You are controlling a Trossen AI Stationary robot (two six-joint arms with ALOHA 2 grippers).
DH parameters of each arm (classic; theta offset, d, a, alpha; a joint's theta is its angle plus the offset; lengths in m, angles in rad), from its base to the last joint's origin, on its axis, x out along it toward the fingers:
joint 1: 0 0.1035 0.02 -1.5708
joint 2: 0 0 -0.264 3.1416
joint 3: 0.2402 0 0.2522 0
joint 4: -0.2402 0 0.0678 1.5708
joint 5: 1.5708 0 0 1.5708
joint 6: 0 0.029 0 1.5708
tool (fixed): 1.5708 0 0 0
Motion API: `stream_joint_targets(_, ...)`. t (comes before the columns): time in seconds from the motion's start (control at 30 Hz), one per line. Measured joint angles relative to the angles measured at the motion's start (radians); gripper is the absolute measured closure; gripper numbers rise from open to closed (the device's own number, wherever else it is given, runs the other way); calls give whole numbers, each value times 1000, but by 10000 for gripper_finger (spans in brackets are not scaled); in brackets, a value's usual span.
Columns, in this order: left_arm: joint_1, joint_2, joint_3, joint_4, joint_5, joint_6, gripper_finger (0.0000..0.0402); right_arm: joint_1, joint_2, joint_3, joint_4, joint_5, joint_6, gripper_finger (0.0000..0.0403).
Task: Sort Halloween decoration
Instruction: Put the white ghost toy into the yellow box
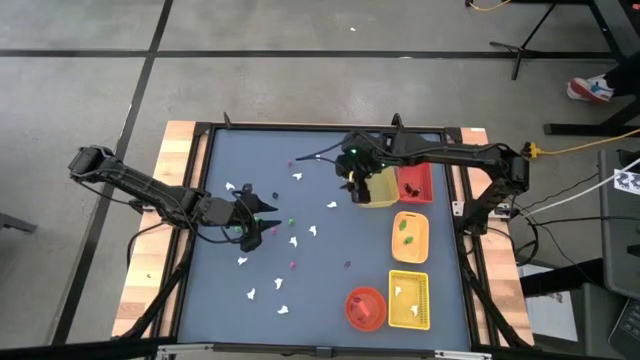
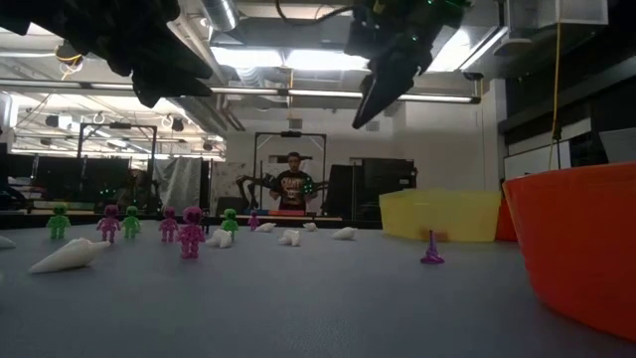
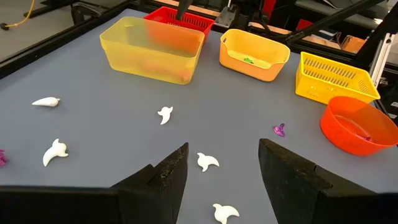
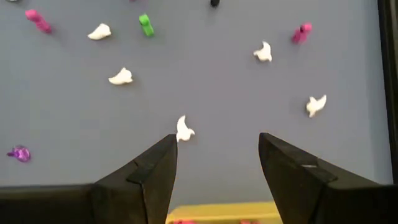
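Note:
The Halloween decoration lies scattered over the blue-grey table: white ghosts [image 1: 311, 231], pink [image 2: 191, 231] and green figures [image 2: 58, 221], and a purple bit [image 3: 279, 130]. My left gripper [image 1: 256, 216] hovers open over the table's left middle; a white ghost [image 3: 207, 162] lies on the table ahead between its fingers. My right gripper [image 1: 355, 182] is open and points down by the left end of the translucent yellow tray [image 1: 380, 188]. In its wrist view [image 4: 216, 146] a white ghost [image 4: 183, 130] lies near one finger. Neither gripper holds anything.
Along the right side stand the translucent yellow tray [image 3: 152, 46], a red tray [image 1: 415, 183], an orange tray [image 1: 410, 236] with green pieces inside, a yellow basket [image 1: 408, 298] and a round red-orange bowl [image 1: 366, 307]. A person [image 2: 292, 184] stands in the room beyond the table.

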Motion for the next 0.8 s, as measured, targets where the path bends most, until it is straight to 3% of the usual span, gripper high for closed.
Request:
stream_joint_targets(0.37, 0, 0, 0, 0, 0, 0, 223, 109, 87, 0, 76, 2, -132, 178)
stream_joint_targets(0.8, 0, 0, 0, 0, 0, 0, 223, 112, 264, -1, 105, 72, -162, 178)
